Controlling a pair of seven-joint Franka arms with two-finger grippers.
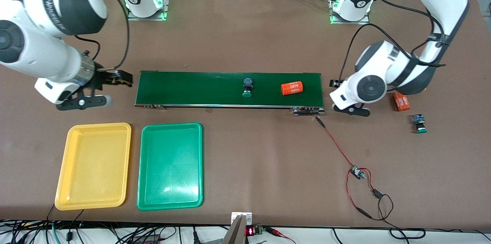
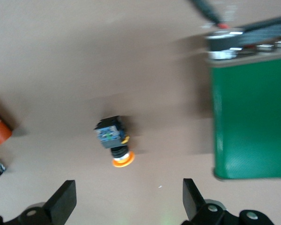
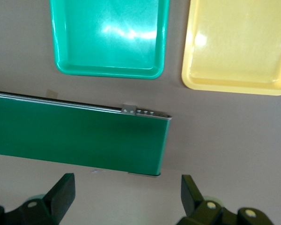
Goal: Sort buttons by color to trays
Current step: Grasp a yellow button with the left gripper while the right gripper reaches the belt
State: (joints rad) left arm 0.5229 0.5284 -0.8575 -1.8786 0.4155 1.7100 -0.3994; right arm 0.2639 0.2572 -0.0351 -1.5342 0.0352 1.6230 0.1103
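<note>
Over the bare table at the belt's end nearest my left arm, my left claw (image 2: 129,206) hangs with its fingers (image 2: 63,201) spread wide and nothing between them; an orange-capped button (image 2: 113,139) lies on its side on the brown table (image 1: 245,159) right under it (the front view hides this one beneath my wrist). My right claw (image 3: 126,199) is over the table at the other end of the belt (image 1: 229,89), fingers equally wide apart and holding nothing. On the belt itself, a green-capped button (image 1: 247,87) lies about midway along, and an orange cylinder (image 1: 292,88) sits beside it, toward my left arm's end. A second orange cylinder (image 1: 401,102) rests on the table near my left wrist, and another green-capped button (image 1: 419,123) lies just beside it, nearer to the front camera. The yellow tray (image 1: 94,166) and the green tray (image 1: 170,166) sit side by side, nearer to the front camera than the belt, toward my right arm's end, the yellow one outermost; I see no buttons in either. A red wire (image 1: 337,146) runs from the belt's corner across the table to a small circuit board (image 1: 356,172).
</note>
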